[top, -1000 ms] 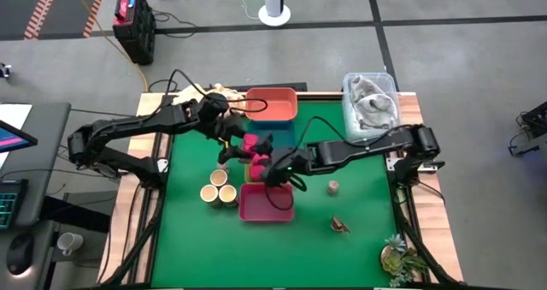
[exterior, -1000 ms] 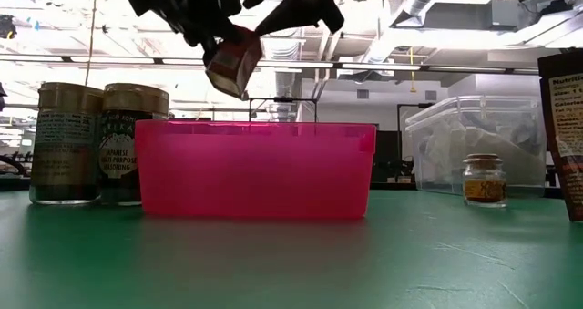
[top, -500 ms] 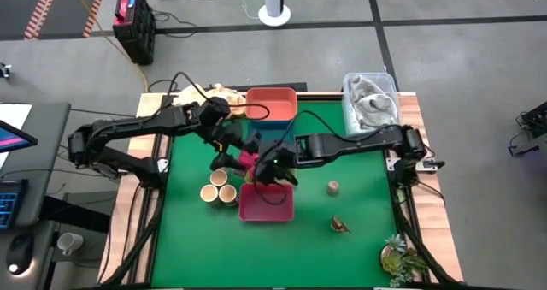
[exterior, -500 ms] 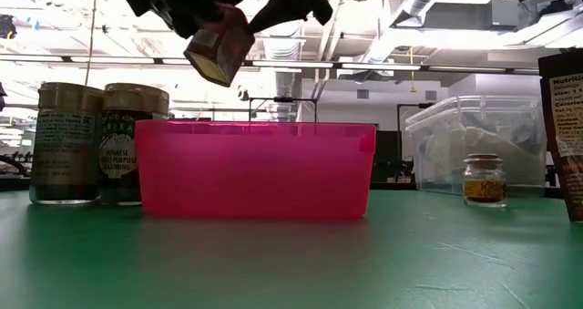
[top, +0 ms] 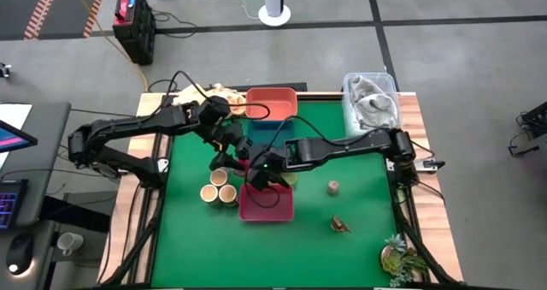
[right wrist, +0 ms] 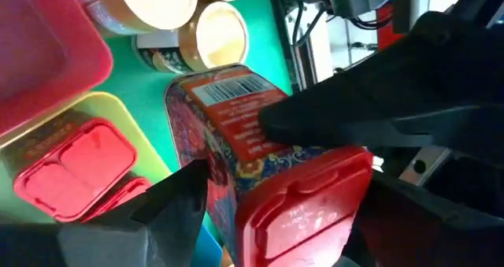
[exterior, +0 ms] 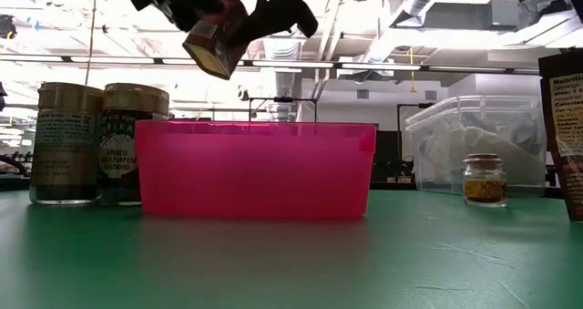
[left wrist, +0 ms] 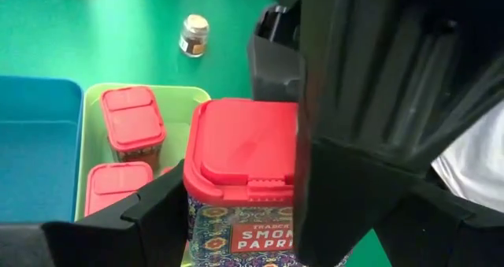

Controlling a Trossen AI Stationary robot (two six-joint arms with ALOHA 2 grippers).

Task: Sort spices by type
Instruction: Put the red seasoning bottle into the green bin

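Observation:
A red-lidded paprika tin (exterior: 217,46) hangs tilted in the air above the trays, between both grippers. My right gripper (top: 261,166) is open around it. My left gripper (top: 231,146) is at the tin, with its fingers on either side of the tin (left wrist: 244,149). Two more red-lidded tins (left wrist: 132,125) lie in the lime-green tray (left wrist: 94,94). Tan tubs (top: 220,187) stand on the mat left of the pink tray (top: 267,204). A small jar (top: 332,186) and a dark brown piece (top: 340,225) sit on the mat to the right. My right gripper has the tin between its two open fingers (right wrist: 177,212) at the red lid end (right wrist: 307,204), coming from the table's right. The tin is lifted clear and tilted. My left gripper has one finger (right wrist: 339,101) lying across the tin's patterned side; I cannot tell whether it touches.
A teal tray (top: 261,129) and a red tray (top: 272,102) lie beyond the lime-green one. A clear tub with cloth (top: 370,102) stands at the far right corner and a leafy sprig (top: 397,257) at the near right corner. Green mat (top: 359,153) shows right of the trays.
My right gripper has moved toward the table's left, toward the tin between my left gripper's fingers. In the low view the tin has shifted left and risen a little, still tilted.

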